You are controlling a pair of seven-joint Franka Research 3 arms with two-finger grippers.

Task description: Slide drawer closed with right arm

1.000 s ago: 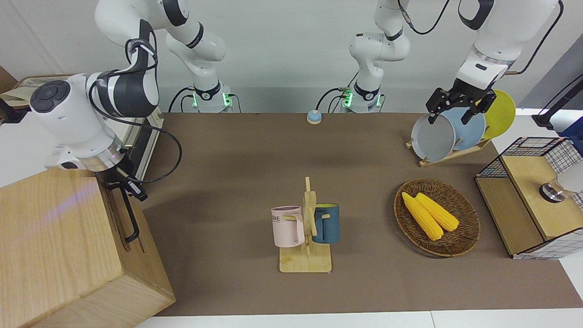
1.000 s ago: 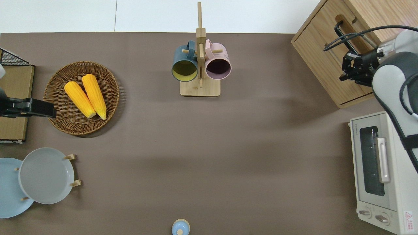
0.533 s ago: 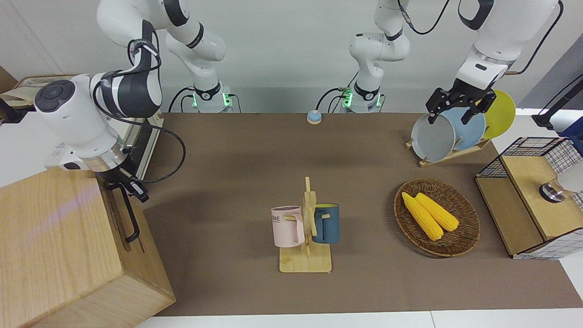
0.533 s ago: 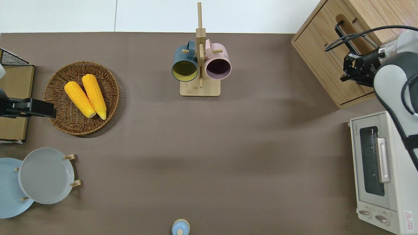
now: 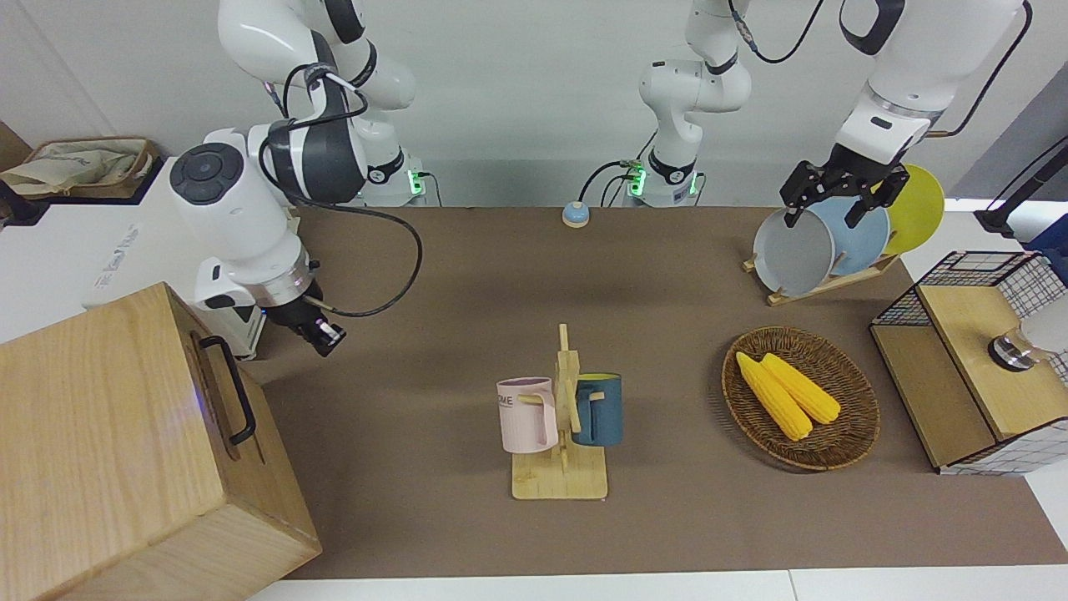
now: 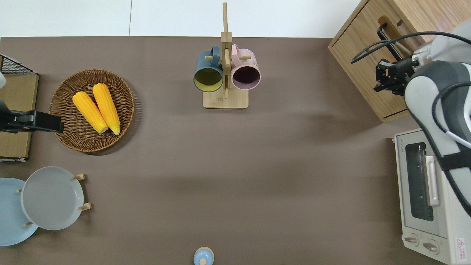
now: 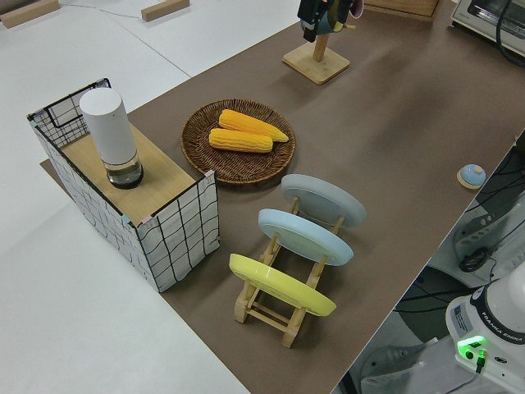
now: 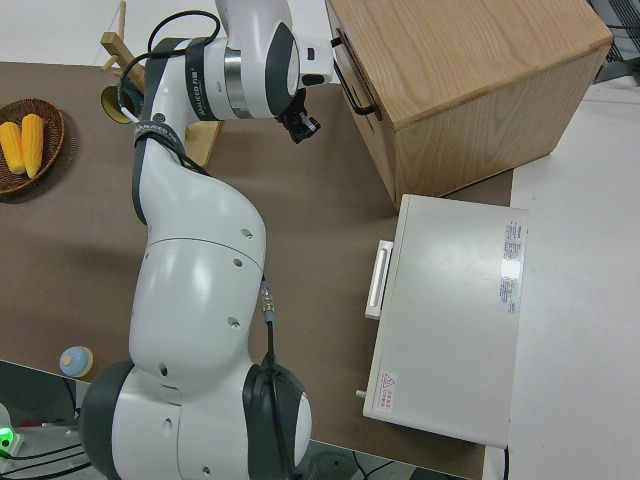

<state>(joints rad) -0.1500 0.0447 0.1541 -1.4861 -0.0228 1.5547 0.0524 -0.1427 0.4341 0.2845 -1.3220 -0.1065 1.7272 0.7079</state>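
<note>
The drawer (image 5: 215,391) sits flush in the face of the pale wooden cabinet (image 5: 100,434), its black bar handle (image 5: 239,392) pointing toward the table's middle. The handle (image 6: 385,36) also shows in the overhead view and the handle (image 8: 355,80) in the right side view. My right gripper (image 5: 324,339) hangs over the brown mat beside the cabinet's near corner, clear of the handle, shut and holding nothing. It appears as the right gripper (image 6: 381,78) from above and as the right gripper (image 8: 303,126) from the side. My left gripper (image 5: 828,207) is parked and open.
A white toaster oven (image 6: 423,191) stands next to the cabinet, nearer to the robots. A mug rack (image 6: 225,73) with two mugs stands mid-table. A basket (image 6: 62,110) of corn, a plate rack (image 5: 822,284) and a mesh-sided box (image 5: 976,359) fill the left arm's end.
My right gripper has drawn back from the drawer handle and swung out over the mat toward the table's middle. The drawer front stays flush. The left arm has not moved.
</note>
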